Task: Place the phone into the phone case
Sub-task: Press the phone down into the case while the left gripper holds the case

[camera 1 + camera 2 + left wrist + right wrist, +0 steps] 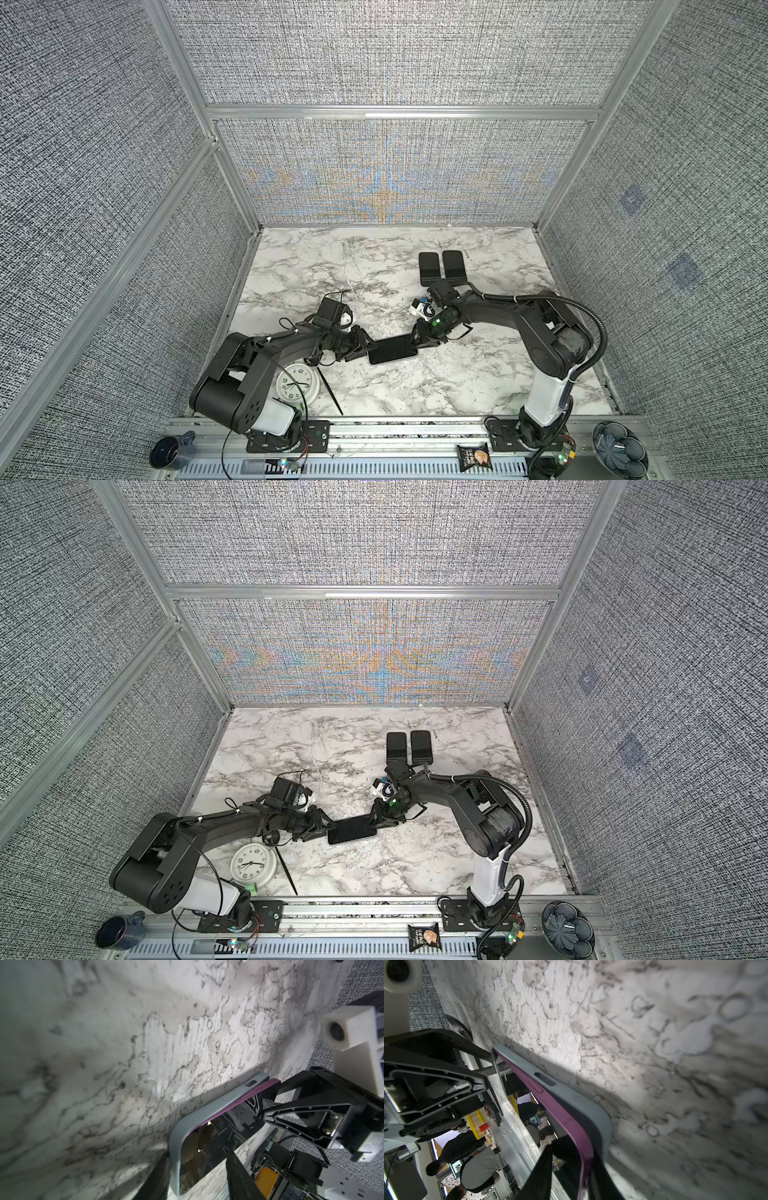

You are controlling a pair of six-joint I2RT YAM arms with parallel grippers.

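A phone with a dark screen and a purple edge lies between both arms at the middle of the marble table. Around it sits a grey-blue phone case. The end by my left gripper sits inside the rim. At the other end the purple edge stands out of the case. My left gripper stands part open astride the case's left end. My right gripper stands open astride the phone's right end, one fingertip at the screen.
Two black slabs lie side by side at the back, just beyond my right wrist. A white clock and a thin black stick lie under my left arm. A mug, a snack packet and a bowl sit on the front rail.
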